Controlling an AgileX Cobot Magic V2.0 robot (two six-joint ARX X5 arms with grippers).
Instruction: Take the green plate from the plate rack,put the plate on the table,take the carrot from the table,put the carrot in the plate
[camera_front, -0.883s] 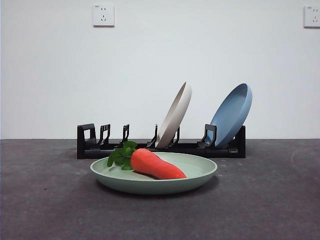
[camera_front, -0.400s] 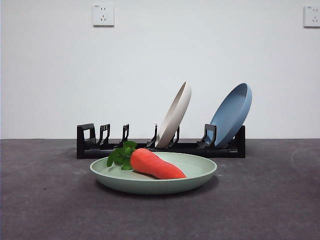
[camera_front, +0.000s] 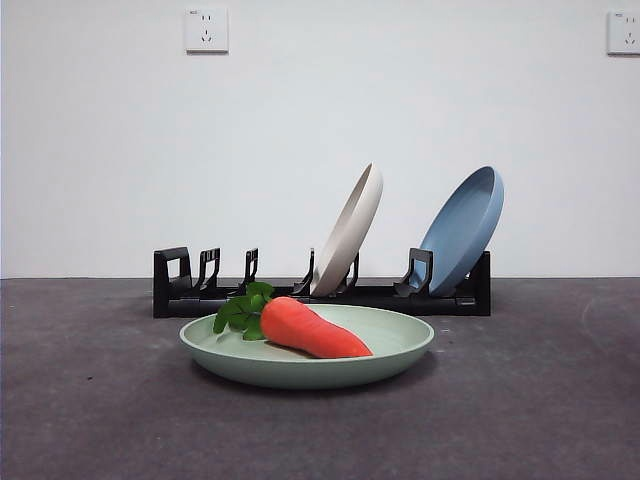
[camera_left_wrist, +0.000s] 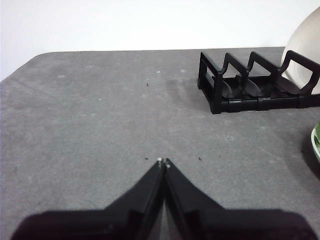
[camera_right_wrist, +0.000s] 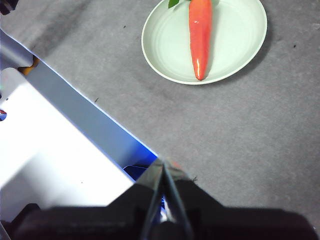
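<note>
The green plate (camera_front: 400, 352) lies flat on the table (camera_front: 540, 400) in front of the plate rack (camera_front: 190, 285). The carrot (camera_front: 312, 330) lies in the plate, leaves toward the rack's empty end. The right wrist view shows the plate (camera_right_wrist: 235, 35) and the carrot (camera_right_wrist: 200, 35) from above. My right gripper (camera_right_wrist: 162, 167) is shut and empty, well back from the plate near the table's edge. My left gripper (camera_left_wrist: 163, 162) is shut and empty over bare table, away from the rack (camera_left_wrist: 250, 85). The plate's rim (camera_left_wrist: 316, 142) shows at that view's edge.
A cream-white plate (camera_front: 350, 232) and a blue plate (camera_front: 465, 228) lean in the rack. The rack's other slots hold nothing. A white and blue surface (camera_right_wrist: 55, 145) lies beyond the table's edge in the right wrist view. Wall sockets (camera_front: 206, 30) sit high on the wall.
</note>
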